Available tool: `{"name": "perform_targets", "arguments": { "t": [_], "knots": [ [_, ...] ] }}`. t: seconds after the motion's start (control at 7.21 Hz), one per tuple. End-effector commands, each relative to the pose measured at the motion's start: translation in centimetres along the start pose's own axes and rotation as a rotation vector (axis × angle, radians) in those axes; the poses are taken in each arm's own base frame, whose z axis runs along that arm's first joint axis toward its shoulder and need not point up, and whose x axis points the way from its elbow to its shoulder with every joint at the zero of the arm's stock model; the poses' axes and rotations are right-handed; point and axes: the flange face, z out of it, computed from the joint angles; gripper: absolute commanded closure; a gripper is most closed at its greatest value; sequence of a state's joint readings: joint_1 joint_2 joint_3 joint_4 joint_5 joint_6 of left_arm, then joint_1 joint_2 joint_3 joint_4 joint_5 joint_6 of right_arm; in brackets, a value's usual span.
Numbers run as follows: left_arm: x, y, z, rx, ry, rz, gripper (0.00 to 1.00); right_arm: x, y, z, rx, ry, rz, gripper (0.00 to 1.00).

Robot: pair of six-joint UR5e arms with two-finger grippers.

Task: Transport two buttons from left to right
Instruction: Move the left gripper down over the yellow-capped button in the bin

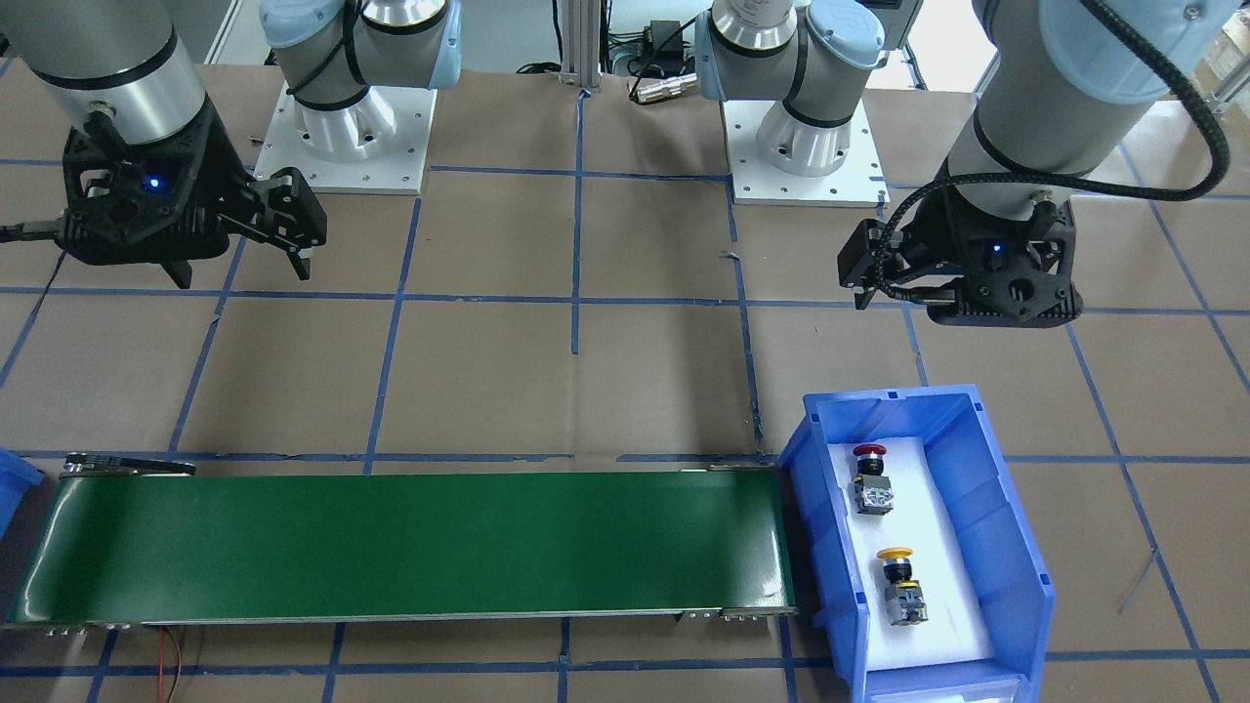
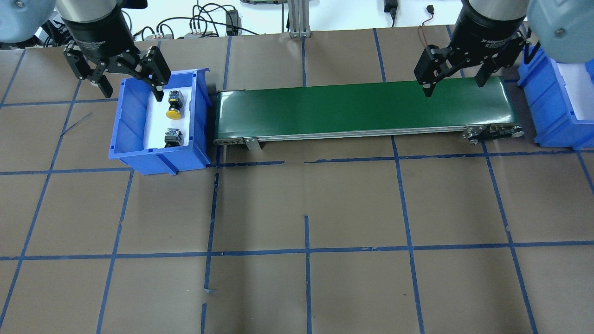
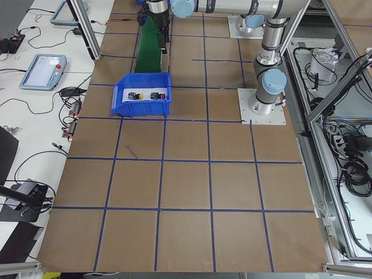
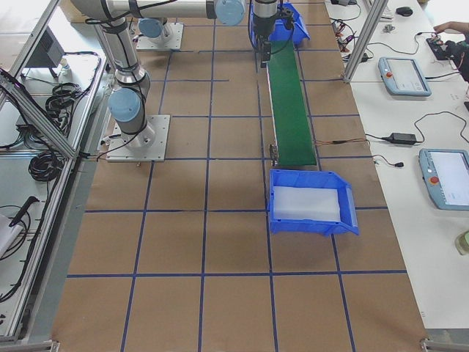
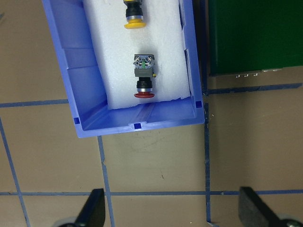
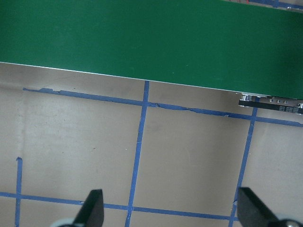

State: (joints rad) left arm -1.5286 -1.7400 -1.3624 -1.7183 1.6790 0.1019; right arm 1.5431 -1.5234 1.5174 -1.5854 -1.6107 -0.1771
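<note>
Nothing is picked up yet, so I judge this the approach to the first grasp. Both buttons, red button (image 1: 869, 478) and yellow button (image 1: 898, 581), lie on white foam in the blue bin (image 2: 158, 162) along the worktop's far edge, toward its left end. My left gripper (image 5: 173, 210) hovers wide and empty, just short of the bin's robot-side wall. The right gripper (image 2: 454, 88) hangs wide and empty just short of the conveyor belt (image 2: 362, 109), near the receiving bin (image 2: 552, 111) at the right end. Next I need to reach over the bin and descend on one button; its walls crowd the fingers.
</note>
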Motion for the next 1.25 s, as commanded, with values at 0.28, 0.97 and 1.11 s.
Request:
{"name": "perform_targets", "arguments": {
  "t": [0.28,0.97,1.11],
  "knots": [
    [0.3,-0.2,-1.2,0.047,0.086,-0.025,0.00,0.1,-0.2,0.4,0.011,0.002,0.001,0.00],
    [-9.2,-11.9,7.1,0.114,0.085,-0.032,0.00,0.0,0.2,0.5,0.010,0.000,0.003,0.00],
    [-9.2,-14.1,9.8,0.130,0.084,-0.033,0.00,0.0,0.2,0.6,0.009,0.000,0.001,0.00]
  ]
}}
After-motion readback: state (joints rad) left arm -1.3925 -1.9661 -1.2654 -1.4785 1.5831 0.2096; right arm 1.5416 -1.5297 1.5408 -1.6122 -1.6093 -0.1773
